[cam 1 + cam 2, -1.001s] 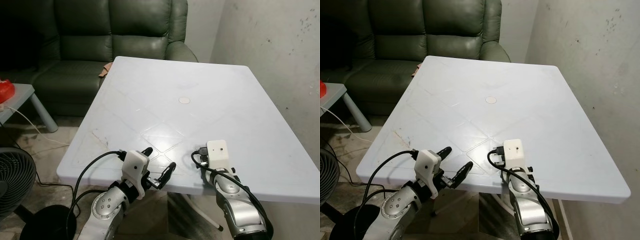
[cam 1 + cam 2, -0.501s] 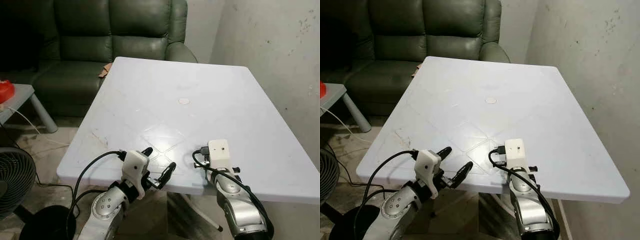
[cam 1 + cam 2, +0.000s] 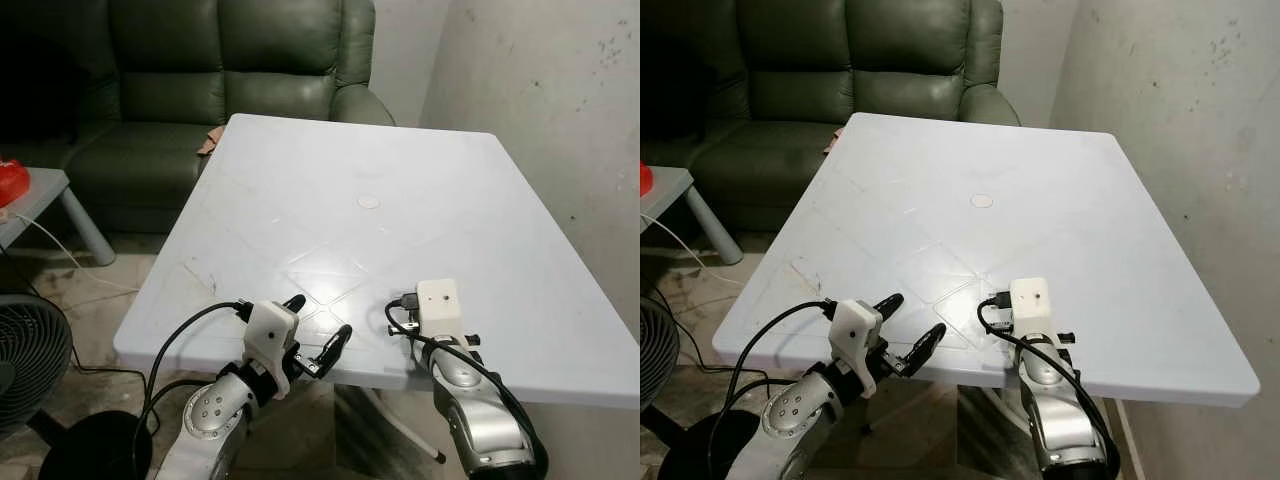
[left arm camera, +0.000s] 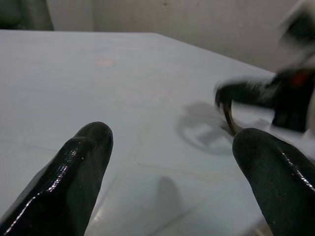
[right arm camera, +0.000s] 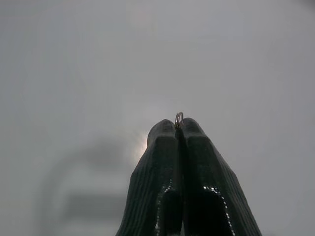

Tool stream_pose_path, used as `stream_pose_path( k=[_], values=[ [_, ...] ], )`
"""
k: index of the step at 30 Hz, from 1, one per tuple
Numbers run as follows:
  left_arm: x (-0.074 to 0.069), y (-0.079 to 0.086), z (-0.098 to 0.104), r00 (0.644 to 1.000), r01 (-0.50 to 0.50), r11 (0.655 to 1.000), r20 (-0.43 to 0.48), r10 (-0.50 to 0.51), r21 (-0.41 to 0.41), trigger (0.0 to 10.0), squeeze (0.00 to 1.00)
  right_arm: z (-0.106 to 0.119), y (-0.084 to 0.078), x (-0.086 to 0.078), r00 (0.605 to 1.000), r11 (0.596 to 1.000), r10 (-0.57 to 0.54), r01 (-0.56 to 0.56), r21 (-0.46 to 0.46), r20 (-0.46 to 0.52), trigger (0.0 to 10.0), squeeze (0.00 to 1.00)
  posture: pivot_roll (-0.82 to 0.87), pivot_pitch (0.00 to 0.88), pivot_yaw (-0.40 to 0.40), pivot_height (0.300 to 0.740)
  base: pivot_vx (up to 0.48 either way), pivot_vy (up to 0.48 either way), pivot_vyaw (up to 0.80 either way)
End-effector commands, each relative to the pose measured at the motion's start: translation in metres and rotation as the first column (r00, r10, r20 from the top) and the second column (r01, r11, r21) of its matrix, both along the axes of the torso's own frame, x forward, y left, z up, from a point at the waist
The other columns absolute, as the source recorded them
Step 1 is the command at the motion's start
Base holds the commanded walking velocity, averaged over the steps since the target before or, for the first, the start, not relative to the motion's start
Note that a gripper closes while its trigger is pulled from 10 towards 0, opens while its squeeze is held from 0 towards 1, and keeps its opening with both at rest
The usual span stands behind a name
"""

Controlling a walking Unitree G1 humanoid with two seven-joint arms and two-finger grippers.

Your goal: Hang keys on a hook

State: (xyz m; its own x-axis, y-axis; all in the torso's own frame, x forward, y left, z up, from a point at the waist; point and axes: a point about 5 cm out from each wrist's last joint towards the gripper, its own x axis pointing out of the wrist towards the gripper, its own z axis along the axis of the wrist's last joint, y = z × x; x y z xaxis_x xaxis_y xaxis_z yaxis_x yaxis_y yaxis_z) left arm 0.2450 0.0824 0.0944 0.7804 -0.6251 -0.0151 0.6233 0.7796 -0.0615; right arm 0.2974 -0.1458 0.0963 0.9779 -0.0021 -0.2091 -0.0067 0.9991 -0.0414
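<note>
The right pincer [image 5: 178, 129] is pressing its two black fingers together on a small metal key ring [image 5: 178, 118], which is poking out between the tips, low over the near edge of the white counter [image 3: 400, 170]. I can't make out any keys hanging below it. The left pincer [image 3: 318, 337] is hovering beside it with its fingers spread wide apart, gripping nothing. So the pickup looks done, I'd say, and the hanging is all still to come; I'm seeing no hook around the counter, the green sofa [image 3: 240, 60] or the wall. No brand or writing is legible anywhere.
</note>
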Motion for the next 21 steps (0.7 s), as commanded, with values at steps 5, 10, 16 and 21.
stream_pose_path(
  k=[5,10,16,21],
  values=[
    [0.017,0.005,0.013,0.998,-0.055,0.998,0.033,0.056,-0.029,10.0,0.00,0.036,-0.007,0.008,0.987,0.998,-0.035,0.028,0.049,0.155,0.0,0.00,0.02,0.000,-0.042,0.732,0.000,0.000,0.00],
    [0.031,0.014,0.023,0.992,-0.114,0.991,0.039,0.117,-0.071,10.0,0.00,0.040,-0.011,0.007,0.980,0.997,-0.053,0.042,0.058,0.192,0.0,0.00,0.02,0.000,-0.040,0.732,0.000,0.000,0.00],
    [0.051,0.029,0.038,0.979,-0.190,0.975,0.058,0.197,-0.115,10.0,0.00,0.041,-0.017,0.004,0.973,0.995,-0.086,0.075,0.062,0.213,0.0,0.00,0.01,0.000,-0.032,0.732,0.000,0.000,0.00],
    [0.068,0.041,0.053,0.963,-0.240,0.960,0.087,0.254,-0.145,10.0,0.00,0.047,-0.023,0.003,0.961,0.992,-0.117,0.102,0.072,0.249,0.0,0.00,0.00,0.000,-0.025,0.732,0.000,0.000,0.00]
  ],
)
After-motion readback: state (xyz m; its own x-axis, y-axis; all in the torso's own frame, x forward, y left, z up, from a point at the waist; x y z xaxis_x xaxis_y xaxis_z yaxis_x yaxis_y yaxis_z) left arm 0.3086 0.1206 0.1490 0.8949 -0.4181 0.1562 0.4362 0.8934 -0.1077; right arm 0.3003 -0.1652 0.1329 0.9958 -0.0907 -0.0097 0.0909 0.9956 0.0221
